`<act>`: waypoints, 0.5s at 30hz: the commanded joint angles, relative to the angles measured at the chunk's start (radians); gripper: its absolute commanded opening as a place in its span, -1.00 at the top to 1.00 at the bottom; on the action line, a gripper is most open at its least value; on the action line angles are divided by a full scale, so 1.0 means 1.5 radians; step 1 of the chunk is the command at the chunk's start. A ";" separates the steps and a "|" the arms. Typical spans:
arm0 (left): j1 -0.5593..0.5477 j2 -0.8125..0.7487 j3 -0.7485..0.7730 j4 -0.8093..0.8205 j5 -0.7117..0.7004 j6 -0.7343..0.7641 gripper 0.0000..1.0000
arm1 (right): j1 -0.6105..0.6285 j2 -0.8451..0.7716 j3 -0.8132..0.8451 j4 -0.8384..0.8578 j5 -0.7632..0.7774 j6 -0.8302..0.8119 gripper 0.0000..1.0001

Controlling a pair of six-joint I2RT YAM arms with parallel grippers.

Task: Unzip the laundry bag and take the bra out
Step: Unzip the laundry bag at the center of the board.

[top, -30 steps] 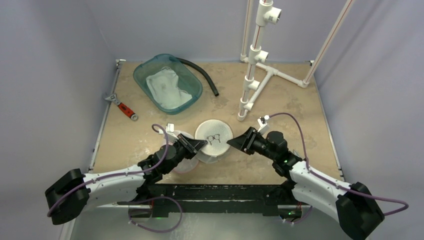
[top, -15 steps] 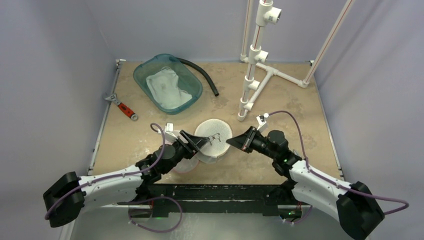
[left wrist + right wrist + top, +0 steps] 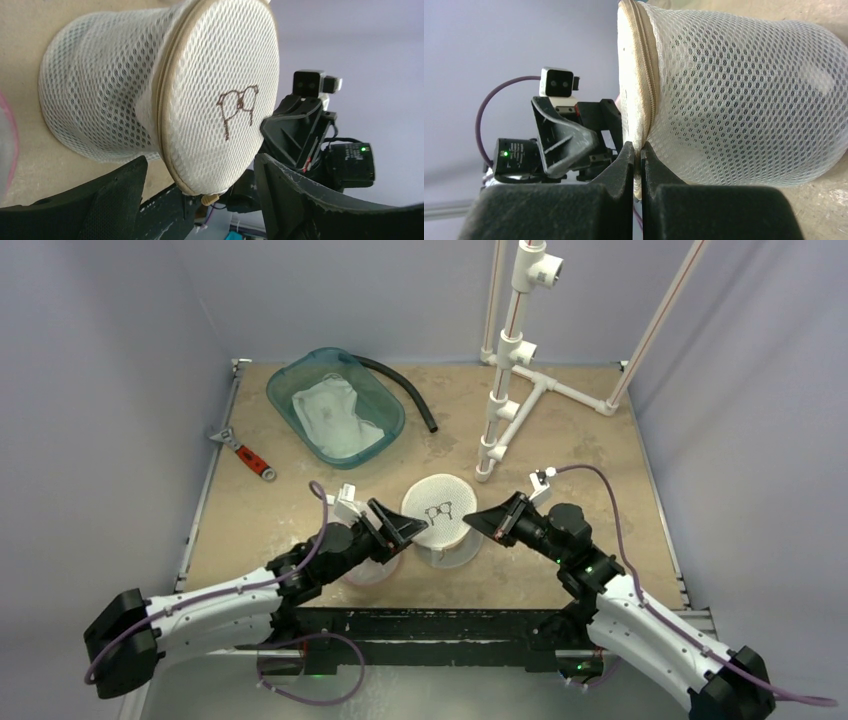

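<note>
Laundry bag [image 3: 440, 520]: likely light, floppy mesh; take by zip rim [image 3: 644, 75]. My right pincer [image 3: 638, 155] pinches it there; left pincer [image 3: 200, 167] gapes, empty.

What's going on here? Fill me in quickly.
Two robot arms are working on a white mesh laundry bag. The right gripper is shut, pinching the bag's rim by the zipper. The left gripper is open, its fingers either side of the bag without gripping it. The zipper looks closed, so nothing is out yet.
</note>
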 commanded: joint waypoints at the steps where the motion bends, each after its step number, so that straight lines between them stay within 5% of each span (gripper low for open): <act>1: -0.006 0.080 0.071 0.004 0.083 -0.012 -0.49 | 0.002 -0.007 0.038 -0.018 0.048 0.031 1.00; 15: -0.015 0.121 0.077 0.033 0.057 -0.029 0.26 | 0.002 0.004 0.024 0.000 0.059 0.034 1.00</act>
